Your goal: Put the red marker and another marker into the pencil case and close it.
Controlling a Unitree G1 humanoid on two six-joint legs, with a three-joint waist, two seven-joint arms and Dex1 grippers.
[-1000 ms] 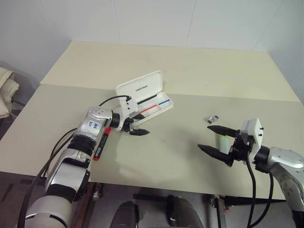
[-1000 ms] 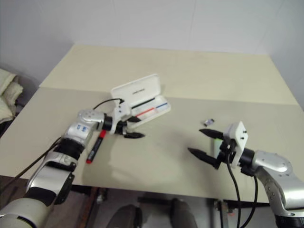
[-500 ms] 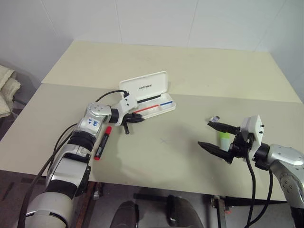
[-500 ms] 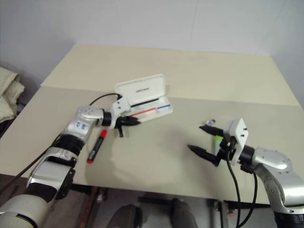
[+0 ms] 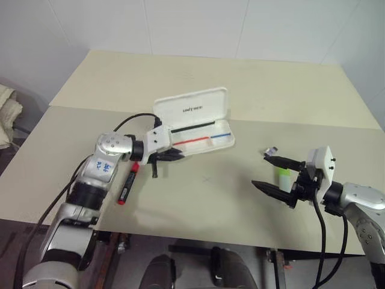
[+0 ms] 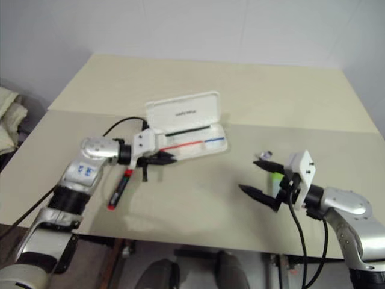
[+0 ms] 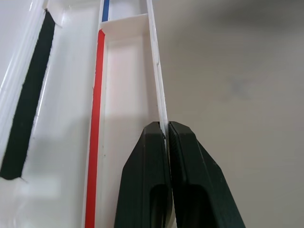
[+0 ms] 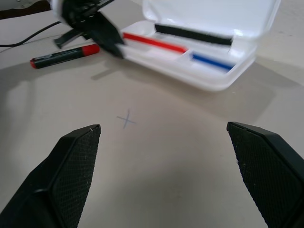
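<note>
Step in hand: judging by the pinch on its rim, positioning the open pencil case [image 5: 195, 123]; drag slowly and low so the thin wall doesn't slip or the case tip.
Left gripper [image 7: 167, 130]: fingers closed tight on the case's front wall at its near end.
Right gripper [image 5: 274, 173]: wide open, holding nothing, hovering just in front of the green marker [image 5: 283, 177].
Red marker [image 5: 129, 182]: flat on the table [image 5: 240, 90], just beside the left wrist, outside the case.
Case: lid up, tray empty.

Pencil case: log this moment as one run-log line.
pencil case: open, no markers inside | left gripper: shut on pencil case wall | right gripper: open, empty | red marker: on table | green marker: on table
</note>
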